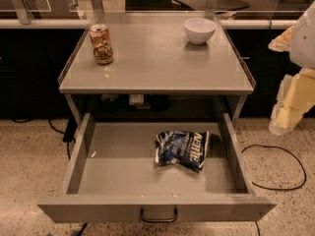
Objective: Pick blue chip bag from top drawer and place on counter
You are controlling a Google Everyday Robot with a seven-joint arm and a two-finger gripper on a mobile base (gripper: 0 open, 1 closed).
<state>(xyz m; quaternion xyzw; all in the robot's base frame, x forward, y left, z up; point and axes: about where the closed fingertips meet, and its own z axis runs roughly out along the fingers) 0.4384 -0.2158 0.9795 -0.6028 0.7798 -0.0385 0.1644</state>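
The blue chip bag (181, 149) was seen lying crumpled on the floor of the top drawer (123, 166), right of centre and toward the back, white lettering turned up. It was touched by nothing. The right drawer wall was near it but apart. The drawer was noted standing open below the counter (157, 63), with a small dark handle (159, 215) centred on its front panel. A few pale crumbs were spotted on the drawer floor.

On the counter, a tan drink can (101, 44) was stood upright at the back left and a white bowl (200, 30) was set at the back right, the two well apart.

The gripper (290, 104) was found at the right edge of the view, pale and yellowish. It was held out to the right of both drawer and counter, over the speckled floor (29, 171) and well apart from the bag. It was fully open.
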